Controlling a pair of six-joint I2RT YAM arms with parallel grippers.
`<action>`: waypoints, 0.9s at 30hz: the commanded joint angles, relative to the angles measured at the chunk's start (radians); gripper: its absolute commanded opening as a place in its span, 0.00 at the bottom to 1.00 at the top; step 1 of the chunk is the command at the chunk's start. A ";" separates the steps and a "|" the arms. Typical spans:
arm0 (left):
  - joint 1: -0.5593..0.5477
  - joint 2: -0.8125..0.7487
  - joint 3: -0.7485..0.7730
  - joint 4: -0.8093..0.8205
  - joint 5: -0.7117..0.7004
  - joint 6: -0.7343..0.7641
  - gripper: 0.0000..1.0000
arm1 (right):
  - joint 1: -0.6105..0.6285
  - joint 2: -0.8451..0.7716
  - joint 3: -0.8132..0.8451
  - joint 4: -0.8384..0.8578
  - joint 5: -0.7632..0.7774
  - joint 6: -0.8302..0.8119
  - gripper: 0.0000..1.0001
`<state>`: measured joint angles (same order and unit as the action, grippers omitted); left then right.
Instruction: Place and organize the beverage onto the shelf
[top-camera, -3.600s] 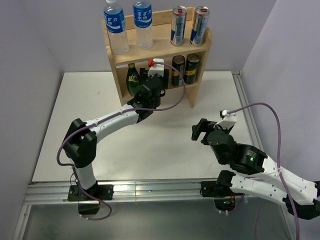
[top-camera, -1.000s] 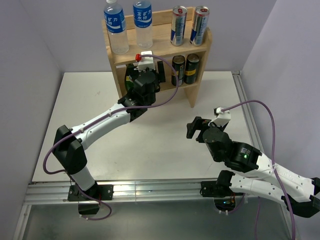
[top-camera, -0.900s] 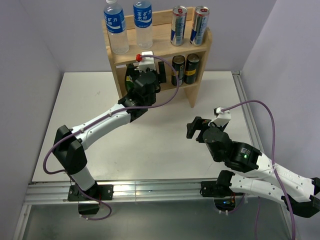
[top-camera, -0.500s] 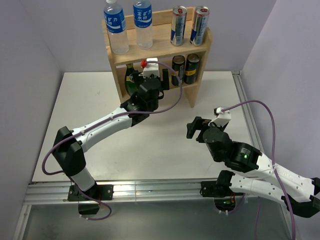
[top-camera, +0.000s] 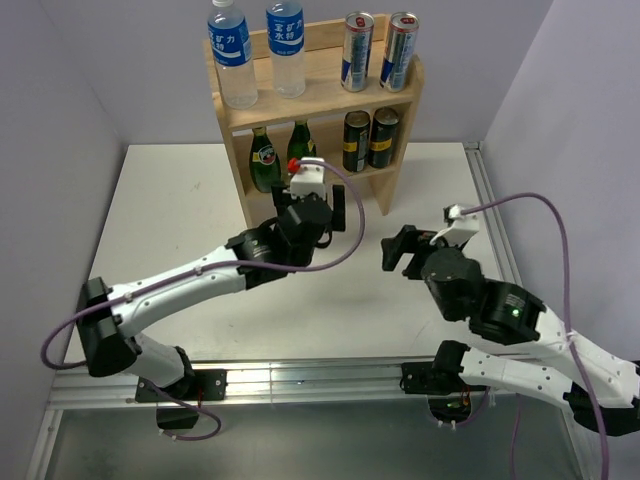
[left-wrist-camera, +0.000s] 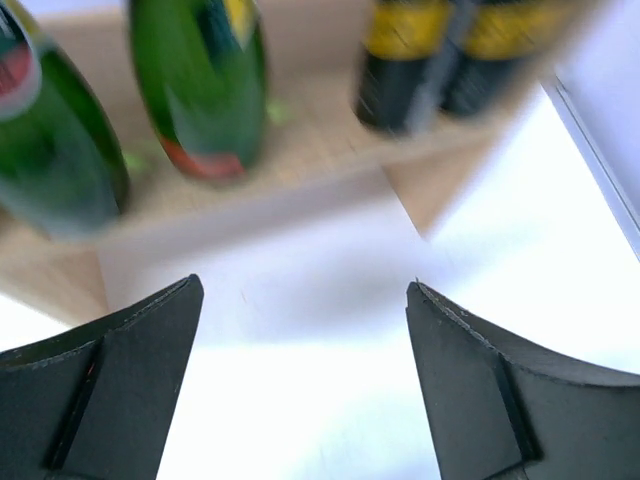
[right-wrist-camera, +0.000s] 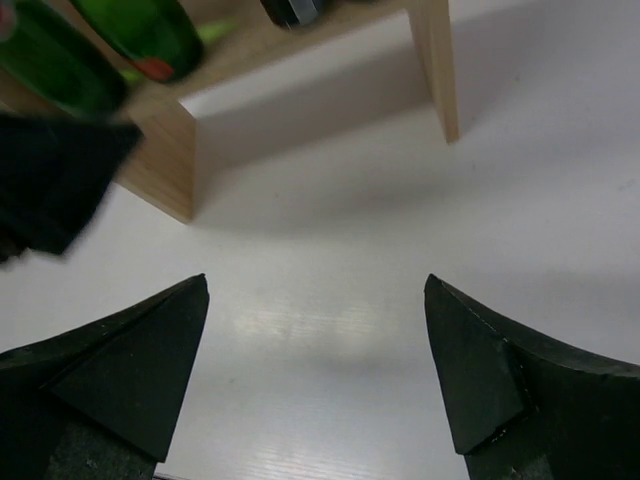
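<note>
"Where was the shelf?"

"The shelf (top-camera: 322, 88) stood at the far edge of the table (top-camera: 170, 230), about the middle. Eight drinks stood on it."

"Which ones were up top?"

"Two water bottles (top-camera: 232, 60) were on the left of the top board and two tall cans (top-camera: 356, 52) on the right, all upright. On the lower board, two green bottles (top-camera: 264, 160) stood on the left and two dark cans (top-camera: 356, 142) on the right."

"And the left gripper?"

"The left gripper (left-wrist-camera: 305, 300) hung over the table just in front of the lower board, pointing at it. Its fingers (left-wrist-camera: 110, 380) were spread apart with only bare table between them, grasping nothing."

"The other one?"

"The right gripper (right-wrist-camera: 317, 285) hovered over the table out in front of the shelf's right side, to the right of the left gripper. Its fingers (right-wrist-camera: 520, 380) were spread wide too, released, with nothing between them."
</note>
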<state>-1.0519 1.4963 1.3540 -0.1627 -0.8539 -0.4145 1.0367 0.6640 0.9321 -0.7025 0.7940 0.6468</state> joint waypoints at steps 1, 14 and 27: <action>-0.100 -0.125 0.022 -0.256 0.042 -0.118 0.89 | 0.006 -0.015 0.181 -0.008 -0.012 -0.094 0.95; -0.352 -0.418 0.280 -0.770 -0.011 -0.446 0.99 | 0.006 0.169 0.919 -0.388 -0.064 -0.191 1.00; -0.353 -0.439 0.316 -0.707 -0.102 -0.285 0.99 | 0.006 0.060 0.835 -0.350 -0.058 -0.184 1.00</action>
<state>-1.3994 1.0653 1.6543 -0.9005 -0.9230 -0.7502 1.0367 0.7380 1.7771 -1.0332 0.7361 0.4568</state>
